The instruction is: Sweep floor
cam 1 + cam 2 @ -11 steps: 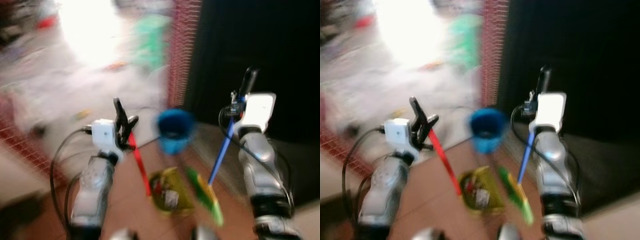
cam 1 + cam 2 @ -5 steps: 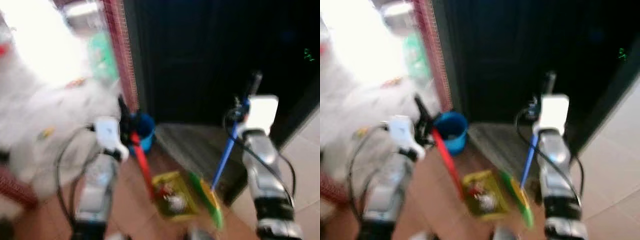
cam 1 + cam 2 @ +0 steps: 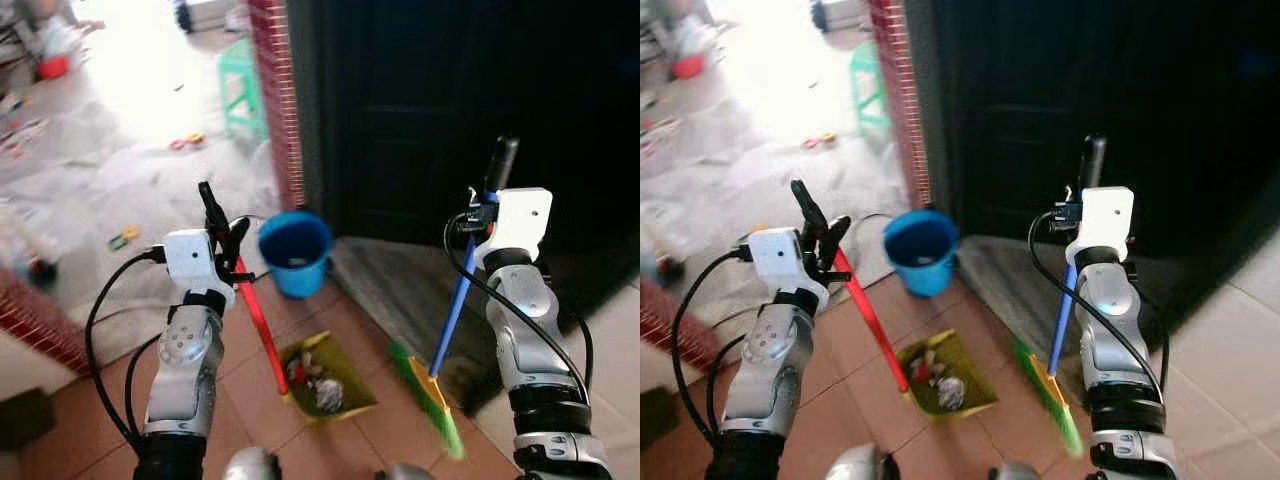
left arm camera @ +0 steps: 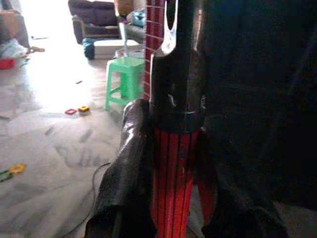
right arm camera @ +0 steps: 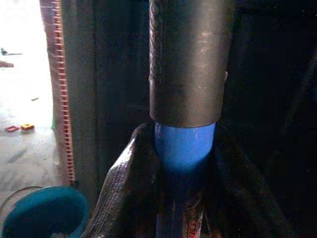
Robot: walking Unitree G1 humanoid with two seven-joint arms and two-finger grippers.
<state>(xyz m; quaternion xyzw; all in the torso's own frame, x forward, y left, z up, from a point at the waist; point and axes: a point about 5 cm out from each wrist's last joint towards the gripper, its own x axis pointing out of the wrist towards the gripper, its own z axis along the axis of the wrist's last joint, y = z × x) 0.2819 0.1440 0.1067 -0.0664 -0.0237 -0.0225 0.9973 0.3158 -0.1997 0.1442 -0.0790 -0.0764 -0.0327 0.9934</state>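
The bucket [image 3: 295,252], blue and open-topped, stands on the tiled floor [image 3: 245,395] at the foot of a red brick pillar [image 3: 283,90], and everything else is easiest placed from it. Just nearer the robot than the bucket is the yellow dustpan [image 3: 326,377], held above the tiles with crumpled scraps in it; its long red handle [image 3: 256,322] slants up and away from the pan toward the left gripper [image 3: 221,228], whose two black fingers are closed around the handle's upper part, where the red shaft meets a black grip, as the left wrist view shows. Off to the right of the bucket, the broom [image 3: 455,305] is held nearly upright, its blue shaft leaning a little with the black grip at the top and the green bristles [image 3: 433,405] above the floor beside the dustpan. The right gripper [image 3: 488,200] is clamped on the blue shaft just under the black grip. Some small lettering sits low on the shaft in the right wrist view, too blurred to read. Behind the bucket and broom is a dark doorway [image 3: 450,100] with a grey mat [image 3: 400,290] at its sill. Beyond the pillar, a green stool [image 3: 240,85] stands on the pale floor among scattered small toys.
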